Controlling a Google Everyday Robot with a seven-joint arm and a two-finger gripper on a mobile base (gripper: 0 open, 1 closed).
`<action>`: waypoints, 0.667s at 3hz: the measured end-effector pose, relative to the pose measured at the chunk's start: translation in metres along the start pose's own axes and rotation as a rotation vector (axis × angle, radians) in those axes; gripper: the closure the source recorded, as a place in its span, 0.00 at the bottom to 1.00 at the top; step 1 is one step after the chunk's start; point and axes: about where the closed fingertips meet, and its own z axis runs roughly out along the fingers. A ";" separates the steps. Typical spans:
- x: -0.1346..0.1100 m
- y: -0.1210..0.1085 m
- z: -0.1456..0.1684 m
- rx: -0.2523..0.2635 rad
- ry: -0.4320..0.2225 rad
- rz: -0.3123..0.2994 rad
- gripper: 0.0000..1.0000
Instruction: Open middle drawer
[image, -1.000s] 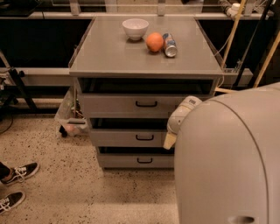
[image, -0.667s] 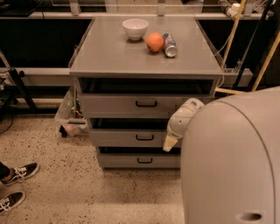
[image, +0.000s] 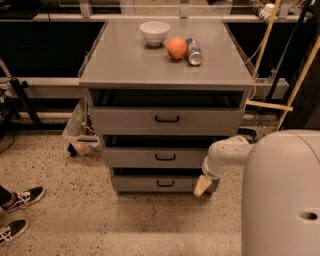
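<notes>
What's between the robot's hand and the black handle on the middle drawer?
Only bare grey drawer fronts. In the camera view the hand hangs by the bottom drawer, below the middle drawer and right of its handle.

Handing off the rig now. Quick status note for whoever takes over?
Hand: low, at the right end of the bottom drawer, not on any handle.
Middle drawer: looks not yet pulled out, its black handle untouched, left of the hand and higher.
Done: nothing visible yet.
Left: bring the hand to that handle, grip it, pull the drawer out.
</notes>
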 end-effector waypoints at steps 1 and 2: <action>0.007 -0.041 0.024 0.054 -0.014 0.002 0.00; -0.022 -0.093 0.024 0.201 -0.057 -0.083 0.00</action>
